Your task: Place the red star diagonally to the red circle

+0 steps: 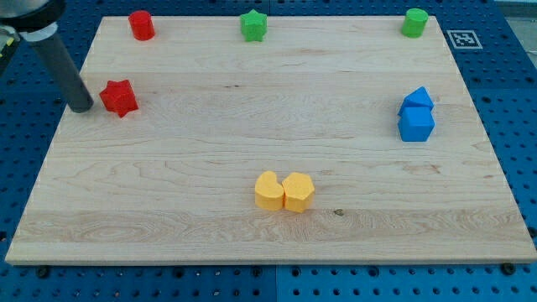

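We have no jaws to open or close here: our arm ends in a plain dark rod, and our tip (81, 108) rests on the wooden board (268, 235) near its edge at the view's left. The red star (119, 97) lies just beside our tip, on its view-right side, close but with a small gap between the two. The red circle (141, 25) stands toward the view's top from our tip and slightly to the view's right, near the board's far edge and apart from the star. Further to the view's right along that same top edge sit the green star (253, 25), and then, well apart from our tip, the green circle (414, 23) in the top right corner. Far across the board to the view's right of our tip, two blue blocks (416, 115) sit touching, one just above the other in the view; their exact shapes are hard to make out. Toward the view's bottom and right of our tip, two yellow blocks (284, 191) lie side by side and touching, the left one looking rounded and the right one more angular.
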Controlling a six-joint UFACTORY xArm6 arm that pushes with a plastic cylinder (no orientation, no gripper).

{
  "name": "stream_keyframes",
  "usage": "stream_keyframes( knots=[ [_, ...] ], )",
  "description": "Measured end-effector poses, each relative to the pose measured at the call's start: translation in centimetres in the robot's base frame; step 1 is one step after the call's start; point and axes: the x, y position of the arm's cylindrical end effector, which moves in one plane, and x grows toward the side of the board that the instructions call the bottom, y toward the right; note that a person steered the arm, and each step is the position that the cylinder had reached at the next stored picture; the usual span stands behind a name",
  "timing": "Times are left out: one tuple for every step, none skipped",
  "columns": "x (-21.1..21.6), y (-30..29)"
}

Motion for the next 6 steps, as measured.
stream_keyframes(
  knots=[
    [0.0, 4.0],
    [0.0, 8.9],
    [0.0, 10.7],
    [-0.3, 8.7],
    [-4.1, 0.2],
    [-9.7, -3.8]
  ],
)
